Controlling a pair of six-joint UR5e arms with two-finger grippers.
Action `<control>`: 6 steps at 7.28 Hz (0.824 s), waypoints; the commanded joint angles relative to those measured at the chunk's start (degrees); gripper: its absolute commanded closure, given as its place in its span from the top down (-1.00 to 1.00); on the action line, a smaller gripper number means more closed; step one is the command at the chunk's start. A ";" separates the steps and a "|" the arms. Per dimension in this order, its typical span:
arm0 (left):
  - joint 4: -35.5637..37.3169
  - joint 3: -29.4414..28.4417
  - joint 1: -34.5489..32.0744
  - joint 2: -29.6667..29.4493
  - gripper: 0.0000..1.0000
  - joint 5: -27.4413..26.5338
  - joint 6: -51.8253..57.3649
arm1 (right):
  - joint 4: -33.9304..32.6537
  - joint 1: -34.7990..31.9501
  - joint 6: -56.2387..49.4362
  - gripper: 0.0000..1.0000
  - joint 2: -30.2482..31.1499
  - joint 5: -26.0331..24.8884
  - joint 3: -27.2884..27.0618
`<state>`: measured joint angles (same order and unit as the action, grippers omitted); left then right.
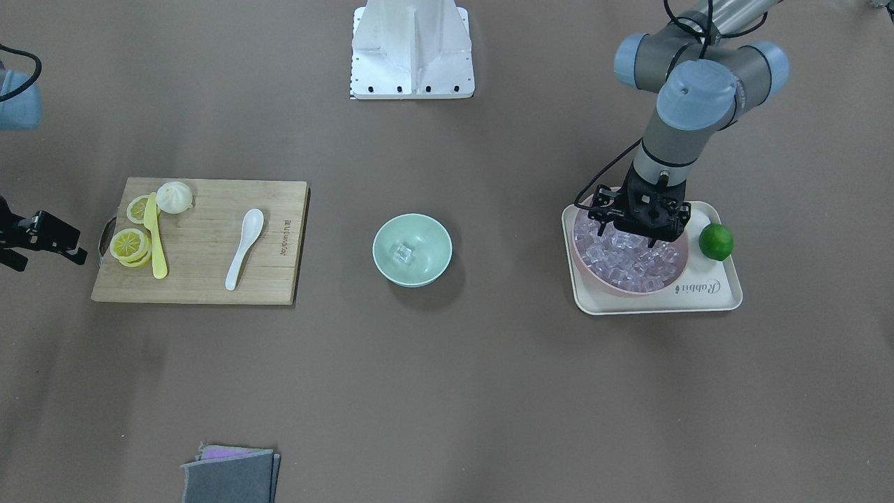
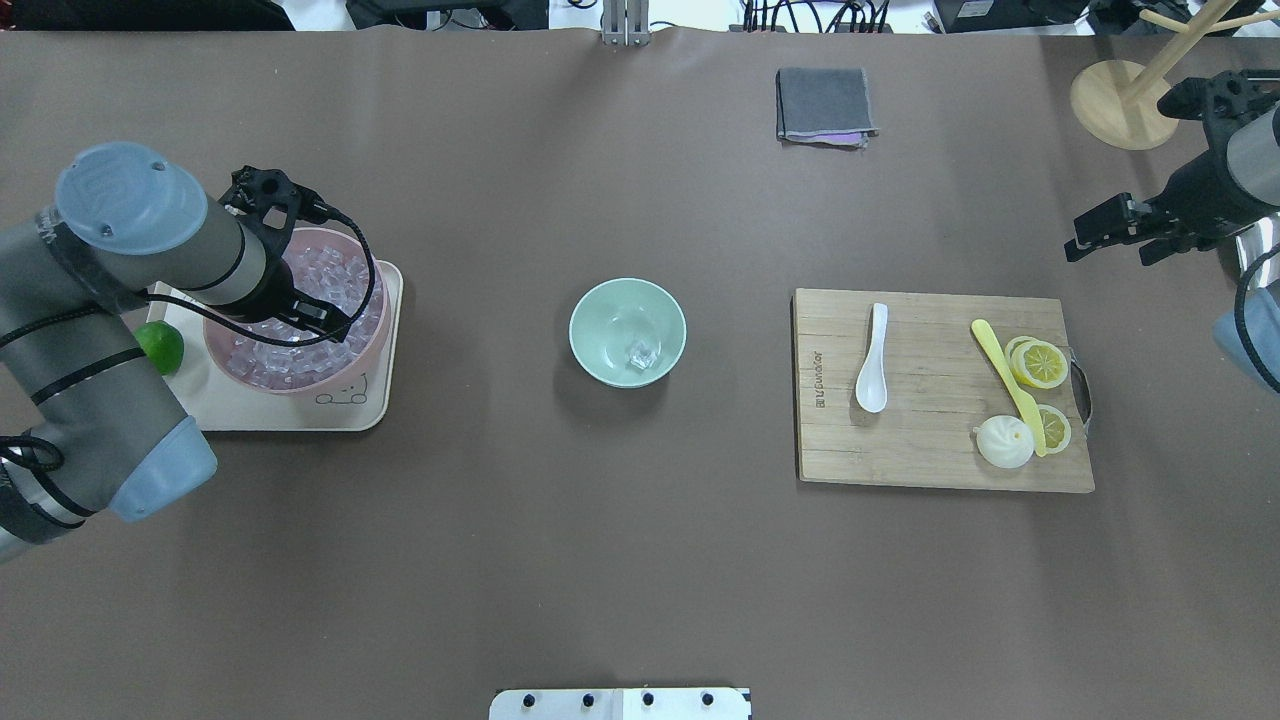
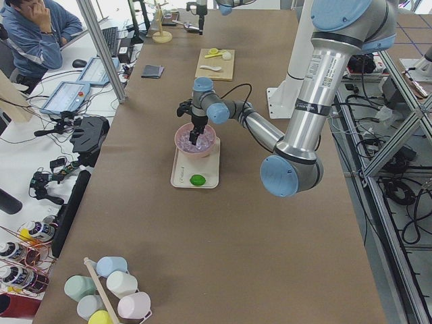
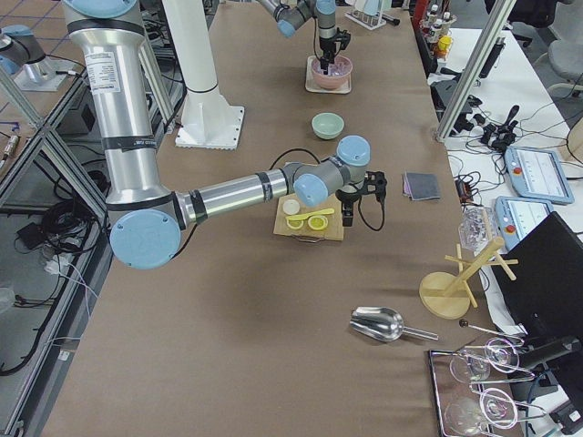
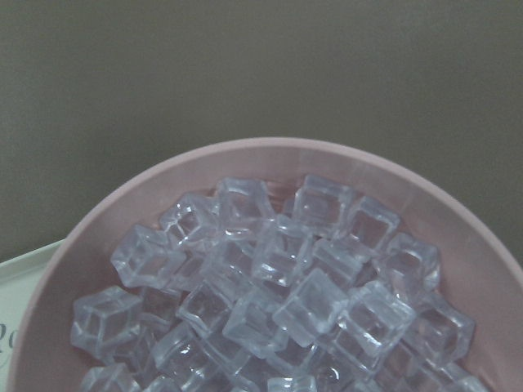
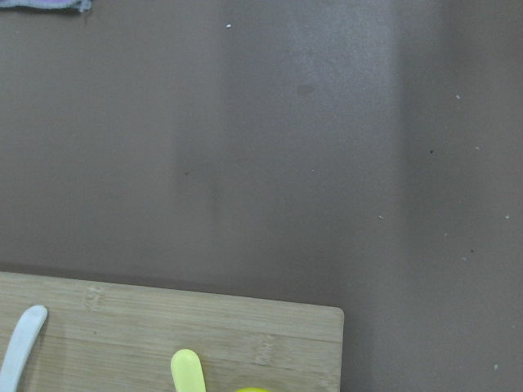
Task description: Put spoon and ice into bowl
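The white spoon (image 1: 244, 248) lies on the cutting board (image 1: 202, 279), also in the overhead view (image 2: 872, 360); its handle tip shows in the right wrist view (image 6: 20, 347). The mint-green bowl (image 1: 391, 237) stands mid-table (image 2: 600, 320) with one ice cube (image 1: 403, 253) inside. More ice (image 5: 278, 286) fills a pink bowl (image 1: 628, 285). My left gripper (image 1: 628, 236) hangs just over that ice and looks open and empty. My right gripper (image 1: 45, 255) looks open and empty, off the board's outer end (image 2: 1110, 245).
The pink bowl sits on a cream tray (image 1: 698, 293) with a lime (image 1: 716, 241). The board also holds a yellow knife (image 1: 155, 237), lemon slices (image 1: 129, 244) and a white bun (image 1: 174, 197). A folded grey cloth (image 2: 825, 105) and a wooden stand (image 2: 1120, 105) are at the far edge.
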<state>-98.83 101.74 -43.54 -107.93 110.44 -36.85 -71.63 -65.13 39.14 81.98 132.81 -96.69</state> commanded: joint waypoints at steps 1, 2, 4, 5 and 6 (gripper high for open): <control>-0.04 -0.49 0.03 -0.09 0.76 0.21 0.03 | 0.00 0.18 0.06 1.00 -0.15 -0.10 0.01; -0.04 -0.67 0.03 -0.09 0.75 0.12 0.03 | 0.00 0.61 0.06 1.00 -0.24 -0.10 0.18; 0.04 -0.67 0.03 0.00 0.71 0.21 0.03 | -0.09 2.36 0.06 1.00 -1.20 -0.71 0.71; 0.04 -0.58 0.03 0.08 0.70 0.21 0.03 | -0.53 3.07 0.06 1.00 -1.99 -1.24 0.80; 0.04 -0.58 0.03 0.17 0.66 0.30 0.03 | -0.71 3.51 0.14 1.00 -2.61 -1.15 0.89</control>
<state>-98.79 101.15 -43.51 -107.85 110.67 -36.83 -72.04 -62.33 39.22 80.18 131.83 -95.94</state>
